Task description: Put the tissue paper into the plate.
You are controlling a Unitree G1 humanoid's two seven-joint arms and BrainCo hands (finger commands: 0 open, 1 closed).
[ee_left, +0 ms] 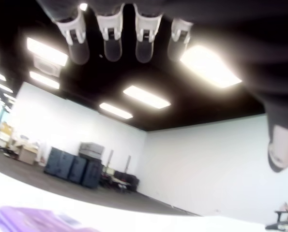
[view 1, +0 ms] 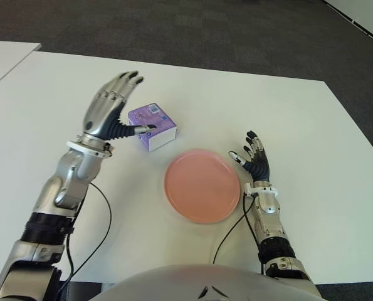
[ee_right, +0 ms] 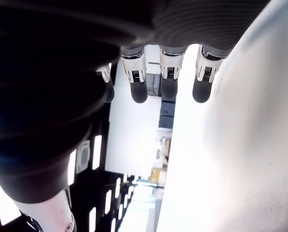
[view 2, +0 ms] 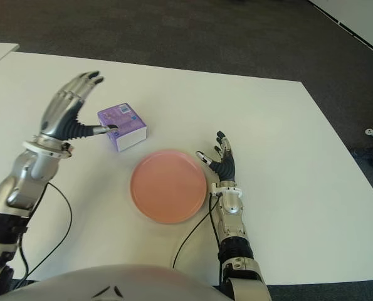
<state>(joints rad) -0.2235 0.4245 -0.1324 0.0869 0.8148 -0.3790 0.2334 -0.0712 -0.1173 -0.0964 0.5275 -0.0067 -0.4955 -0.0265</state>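
The purple tissue pack (view 1: pixel 152 126) lies on the white table (view 1: pixel 311 144), just beyond the pink plate (view 1: pixel 203 185). The left hand (view 1: pixel 114 103) is raised beside it, fingers spread, thumb above its top, grasping nothing. The right hand (view 1: pixel 255 162) shows right of the plate, relaxed, holding nothing.

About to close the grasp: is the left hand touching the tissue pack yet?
Not yet: in both eye views the left hand is open, fingers raised, and its thumb tip is above the top of the tissue pack, which lies on the table beside the plate.
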